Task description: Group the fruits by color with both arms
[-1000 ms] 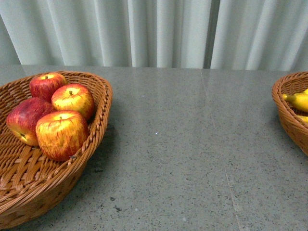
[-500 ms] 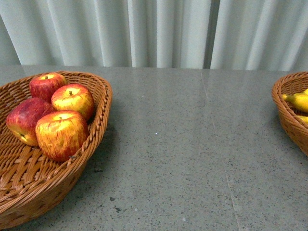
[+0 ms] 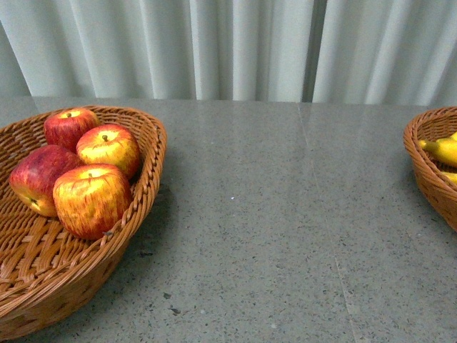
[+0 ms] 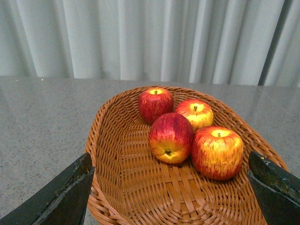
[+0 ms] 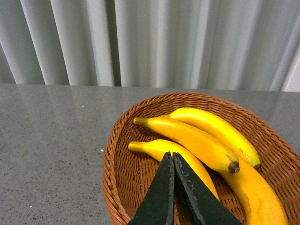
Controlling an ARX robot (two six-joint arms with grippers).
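Several red-and-yellow apples (image 3: 91, 200) lie together in the wicker basket (image 3: 146, 179) at the left of the table. In the left wrist view the apples (image 4: 171, 137) rest at the far end of that basket (image 4: 108, 154). My left gripper (image 4: 169, 168) hangs open over its near end, holding nothing. Four yellow bananas (image 5: 197, 140) lie in the right basket (image 5: 117, 187). My right gripper (image 5: 171, 155) is shut and empty, its tips just above the nearest banana (image 5: 154, 149). The front view shows a banana (image 3: 443, 150) at the right edge but neither gripper.
Grey speckled tabletop (image 3: 285, 229) stretches between the two baskets. The right basket (image 3: 421, 168) is cut off by the frame edge. A pale pleated curtain (image 3: 235, 46) hangs behind the table.
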